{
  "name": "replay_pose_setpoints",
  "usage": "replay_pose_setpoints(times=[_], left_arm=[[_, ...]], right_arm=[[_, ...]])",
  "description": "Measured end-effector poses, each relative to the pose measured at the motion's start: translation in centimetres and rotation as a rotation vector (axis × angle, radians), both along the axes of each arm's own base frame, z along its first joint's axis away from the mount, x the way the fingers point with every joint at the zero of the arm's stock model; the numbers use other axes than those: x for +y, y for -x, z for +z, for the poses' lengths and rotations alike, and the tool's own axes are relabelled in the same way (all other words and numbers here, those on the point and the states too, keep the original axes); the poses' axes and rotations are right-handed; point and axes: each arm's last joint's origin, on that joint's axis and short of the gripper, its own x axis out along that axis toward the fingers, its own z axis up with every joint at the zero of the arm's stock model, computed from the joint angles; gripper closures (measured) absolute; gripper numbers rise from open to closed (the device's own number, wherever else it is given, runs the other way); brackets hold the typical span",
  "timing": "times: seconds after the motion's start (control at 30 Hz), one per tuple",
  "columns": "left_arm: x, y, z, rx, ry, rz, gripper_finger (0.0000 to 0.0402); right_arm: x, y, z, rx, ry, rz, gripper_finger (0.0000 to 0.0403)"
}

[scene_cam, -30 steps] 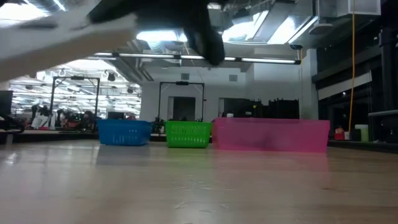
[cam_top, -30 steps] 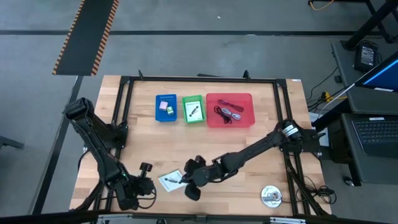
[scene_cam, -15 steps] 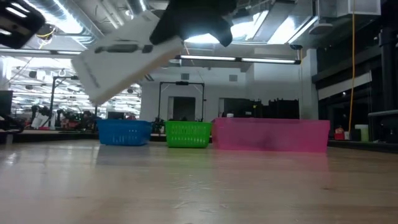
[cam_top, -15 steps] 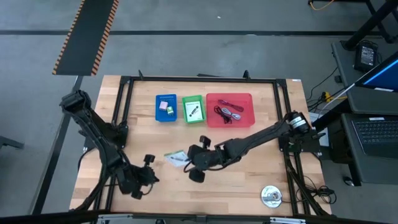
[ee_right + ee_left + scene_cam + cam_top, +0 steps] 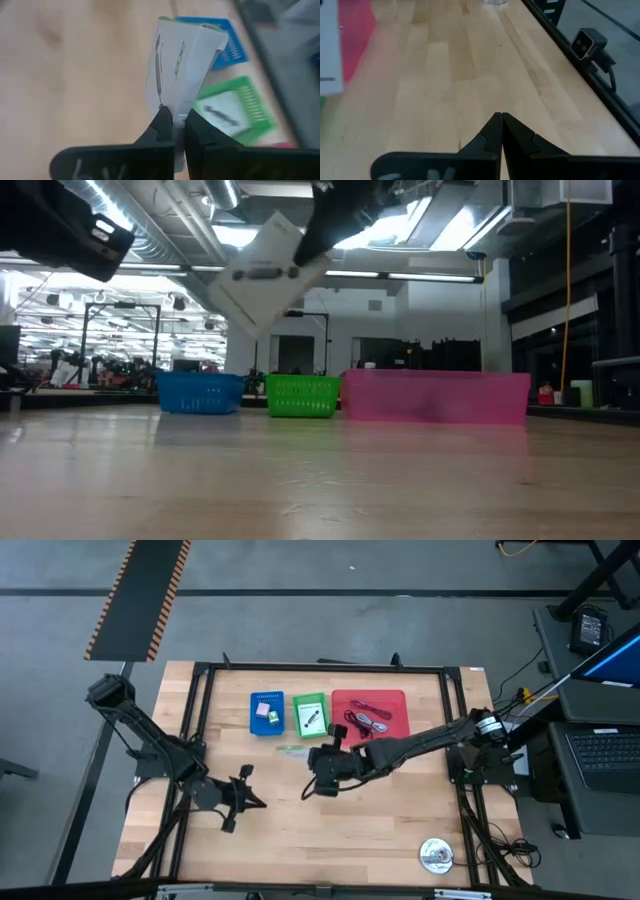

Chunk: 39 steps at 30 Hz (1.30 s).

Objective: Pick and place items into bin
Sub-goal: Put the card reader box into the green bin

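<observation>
My right gripper (image 5: 309,756) hangs over the middle of the table, just on the near side of the green bin (image 5: 311,715), shut on a white printed packet (image 5: 292,751). The low view shows the packet (image 5: 262,272) high above the wood. The blue bin (image 5: 267,712) holds a small pink and green piece. The green bin holds a white card with a black piece. The red bin (image 5: 370,716) holds maroon and light cable loops. My left gripper (image 5: 246,802) hovers shut over the near-left table, touching nothing. My right gripper pinches the white packet by one end edge (image 5: 167,102) between its two fingers (image 5: 162,122). The fingers reach from the table's right toward its left. The packet is lifted clear of the table and sticks out tilted beyond the fingertips (image 5: 300,255).
A round silvery disc (image 5: 435,854) lies near the table's near-right corner. The three bins stand in a row along the far side. A black frame (image 5: 200,680) rims the table. Bare wood (image 5: 400,810) lies between the arms and the near edge.
My right gripper has risen and carried the packet from the near side of the table toward the far edge, up to the green bin; the packet is now lifted high. My left gripper has moved from the near-left corner toward the far edge and slightly right, staying shut.
</observation>
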Motion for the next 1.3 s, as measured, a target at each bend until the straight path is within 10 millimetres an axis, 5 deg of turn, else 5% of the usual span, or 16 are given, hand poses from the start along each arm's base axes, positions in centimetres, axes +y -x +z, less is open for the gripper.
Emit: replay_pose_setpoints(times=[0.67, 0.97, 1.3], left_arm=[[4.3, -1.7, -0.9, 0.0, -0.027, 0.236, 0.0398], [5.8, -2.5, -0.6, -0.038, -0.061, 0.294, 0.0398], [6.8, -3.2, 0.0, -0.092, -0.08, 0.331, 0.0398]], right_arm=[[-9.7, -0.4, -0.7, 0.377, 0.466, 0.048, 0.0399], [-11.3, -0.3, -0.8, 0.455, 0.524, 0.091, 0.0399], [-12.0, -1.7, -4.5, 0.602, 0.573, 0.182, 0.0399]])
